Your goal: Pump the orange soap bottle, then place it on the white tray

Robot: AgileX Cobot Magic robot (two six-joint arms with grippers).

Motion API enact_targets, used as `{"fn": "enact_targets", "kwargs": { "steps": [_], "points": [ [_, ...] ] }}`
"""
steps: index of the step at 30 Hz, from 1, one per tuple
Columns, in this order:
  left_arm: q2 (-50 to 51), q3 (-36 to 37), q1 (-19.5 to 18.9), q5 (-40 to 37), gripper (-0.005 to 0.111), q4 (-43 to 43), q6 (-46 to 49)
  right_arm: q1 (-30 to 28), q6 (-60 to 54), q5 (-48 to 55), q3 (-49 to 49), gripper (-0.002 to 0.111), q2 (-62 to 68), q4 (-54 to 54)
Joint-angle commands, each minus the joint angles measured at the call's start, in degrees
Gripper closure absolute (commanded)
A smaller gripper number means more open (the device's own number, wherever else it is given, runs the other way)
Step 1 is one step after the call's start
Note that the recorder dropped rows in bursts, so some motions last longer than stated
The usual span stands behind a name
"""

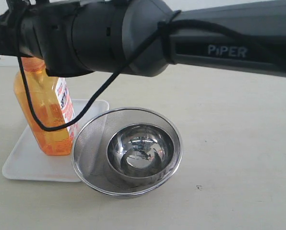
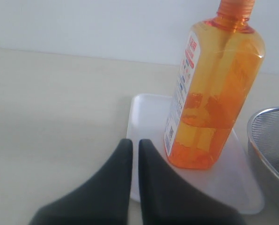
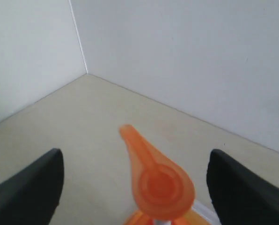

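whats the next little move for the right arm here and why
Probably lift the right gripper straight up and away. The orange soap bottle stands on the white tray, and the gripper's fingers are spread wide either side of the pump head without touching it, so nothing seems left to hold.

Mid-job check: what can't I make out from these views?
Exterior view: the right arm covers the orange soap bottle above its shoulder, hiding the pump head.
Left wrist view: the top edge cuts off the pump head; the right edge cuts the strainer bowl; the label print is too small to read.
Right wrist view: the bottom edge cuts off the bottle body, so its footing on the white tray is unseen.
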State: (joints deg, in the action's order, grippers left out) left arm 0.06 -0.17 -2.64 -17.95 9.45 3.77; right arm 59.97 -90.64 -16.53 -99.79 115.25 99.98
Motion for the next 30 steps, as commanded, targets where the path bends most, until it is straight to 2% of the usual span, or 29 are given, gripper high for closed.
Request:
{"fn": "enact_targets", "kwargs": {
  "steps": [1, 2, 4, 5, 6, 7, 8, 9, 10, 11, 22, 30],
  "points": [
    [-0.06, 0.17, -0.16, 0.09, 0.102, 0.63, -0.32, 1.98, -4.74, -4.03, -0.24, 0.033, -4.71, -0.04],
    [-0.06, 0.17, -0.16, 0.09, 0.102, 0.63, -0.32, 2.57, -6.06, -5.46, -0.24, 0.033, -5.49, -0.04],
    [-0.06, 0.17, -0.16, 0.09, 0.102, 0.63, -0.32, 5.29, -9.78, -16.67, -0.24, 0.033, -8.06, -0.04],
    [-0.06, 0.17, -0.16, 0.09, 0.102, 0.63, -0.32, 7.86, -14.49, -27.7, -0.24, 0.033, -9.96, -0.04],
    [-0.06, 0.17, -0.16, 0.09, 0.102, 0.63, -0.32, 8.87, -16.86, -32.15, -0.24, 0.035, -10.65, -0.04],
    [-0.06, 0.17, -0.16, 0.09, 0.102, 0.63, -0.32, 10.98, -21.84, -41.46, -0.24, 0.052, -12.14, -0.04],
    [-0.06, 0.17, -0.16, 0.09, 0.102, 0.63, -0.32, 11.7, -24.25, -44.47, -0.24, 0.062, -12.71, -0.04],
    [-0.06, 0.17, -0.16, 0.09, 0.102, 0.63, -0.32, 12.47, -26.43, -50.62, -0.24, 0.092, -13.55, -0.04],
    [-0.06, 0.17, -0.16, 0.09, 0.102, 0.63, -0.32, 12.58, -27.72, -53.26, -0.24, 0.103, -13.9, -0.04],
    [-0.06, 0.17, -0.16, 0.09, 0.102, 0.63, -0.32, 12.58, -31.58, -53.44, -0.24, 0.107, -14.17, -0.04],
    [-0.06, 0.17, -0.16, 0.09, 0.102, 0.63, -0.32, 10.07, -31.32, -53.44, 14.45, 0.108, -22.86, -0.04],
    [-0.06, 0.17, -0.16, 0.09, 0.102, 0.63, -0.32, 5.27, -29.58, -53.44, 26.58, 0.108, -33.02, -0.04]
  ]
}}
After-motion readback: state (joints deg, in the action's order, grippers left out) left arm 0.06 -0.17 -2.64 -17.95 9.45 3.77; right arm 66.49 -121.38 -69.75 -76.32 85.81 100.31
